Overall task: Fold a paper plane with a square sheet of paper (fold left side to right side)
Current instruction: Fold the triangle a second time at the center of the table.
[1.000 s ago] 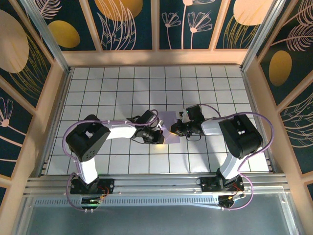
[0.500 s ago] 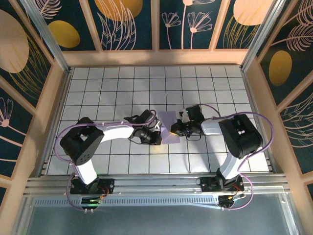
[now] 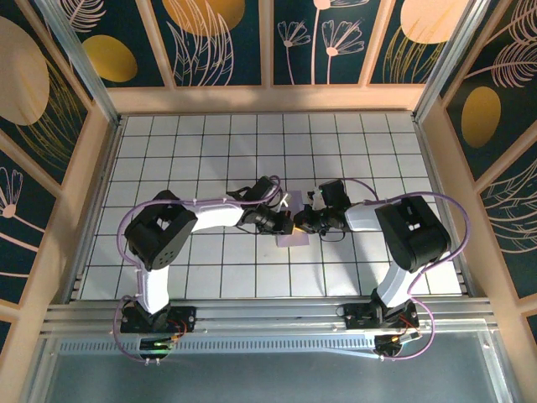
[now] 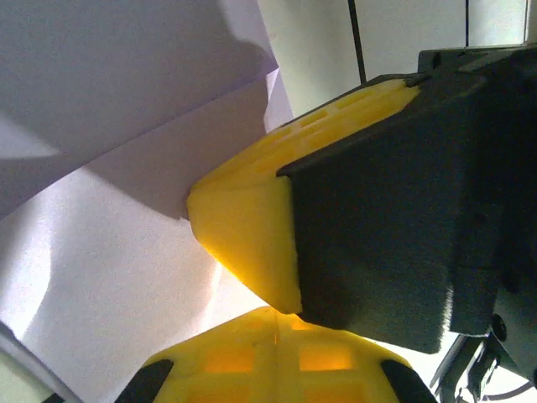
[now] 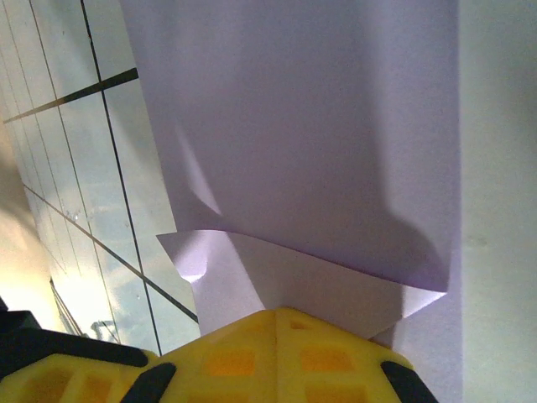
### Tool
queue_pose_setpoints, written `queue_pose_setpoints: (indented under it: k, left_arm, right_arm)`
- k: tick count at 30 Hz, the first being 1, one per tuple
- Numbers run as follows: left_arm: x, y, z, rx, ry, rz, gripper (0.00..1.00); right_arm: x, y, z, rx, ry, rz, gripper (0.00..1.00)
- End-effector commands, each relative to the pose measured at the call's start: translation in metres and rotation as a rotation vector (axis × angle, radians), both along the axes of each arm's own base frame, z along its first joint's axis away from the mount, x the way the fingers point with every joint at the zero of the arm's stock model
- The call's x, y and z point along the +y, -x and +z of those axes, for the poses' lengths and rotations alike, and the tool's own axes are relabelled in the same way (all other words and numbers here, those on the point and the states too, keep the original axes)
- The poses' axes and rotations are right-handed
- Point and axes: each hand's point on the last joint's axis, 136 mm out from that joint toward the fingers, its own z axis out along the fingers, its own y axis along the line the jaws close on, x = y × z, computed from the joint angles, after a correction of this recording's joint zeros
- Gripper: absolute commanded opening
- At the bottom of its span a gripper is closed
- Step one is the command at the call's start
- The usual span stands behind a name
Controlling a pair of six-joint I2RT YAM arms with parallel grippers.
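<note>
Pale lavender and thin, the square sheet of paper (image 3: 295, 240) lies half folded directly under the tips of the left gripper (image 3: 282, 223) and the right gripper (image 3: 305, 223). The two meet nose to nose over the middle of the white tiled table (image 3: 210, 151).

Seen from the right gripper's wrist, the sheet (image 5: 294, 126) spreads straight ahead of the fingertips. An upper layer lies over a lower one, its near edge curled up a little, and the lower layer runs in beneath the yellow tips. Those tips are pressed together with no gap. I cannot tell whether they pinch the paper or only bear down on it. Tiles show off to its left.

The left gripper's own yellow tips (image 4: 277, 326) are closed tight too, with nothing visibly between them. The paper (image 4: 101, 277) sits ahead and to their left, with a crease running across it. One yellow-and-black finger (image 4: 252, 243) of the right gripper stands just ahead, its tip touching the sheet.
</note>
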Motion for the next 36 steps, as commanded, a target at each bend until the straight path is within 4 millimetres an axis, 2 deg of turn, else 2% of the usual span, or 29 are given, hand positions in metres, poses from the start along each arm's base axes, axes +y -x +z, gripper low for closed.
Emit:
queue_pose_setpoints:
  k: [1,9,17,24,28,30,36]
  left_arm:
    - [-0.005,-0.009,-0.008,0.005,0.001,0.012,0.00]
    - [0.001,-0.007,-0.025,0.023,-0.037,0.025,0.00]
    - [0.019,0.005,-0.040,0.049,-0.086,0.052,0.00]
    - [0.029,0.017,-0.037,0.061,-0.091,0.037,0.00]
    - [0.032,0.026,-0.027,0.061,-0.069,0.017,0.00]
    - [0.039,0.038,-0.031,0.082,-0.078,0.000,0.00]
    - [0.047,0.053,-0.028,0.091,-0.069,-0.031,0.00]
  right_arm:
    - [-0.026,0.029,-0.041,0.136,0.144,-0.022,0.00]
    - [-0.025,0.030,-0.041,0.136,0.142,-0.021,0.00]
    - [-0.025,0.030,-0.042,0.138,0.142,-0.022,0.00]
    - [-0.026,0.029,-0.042,0.138,0.146,-0.023,0.00]
    - [-0.025,0.028,-0.041,0.133,0.145,-0.020,0.00]
    - [-0.024,0.027,-0.041,0.133,0.146,-0.019,0.00]
    - [-0.020,0.023,-0.035,0.119,0.127,-0.010,0.00]
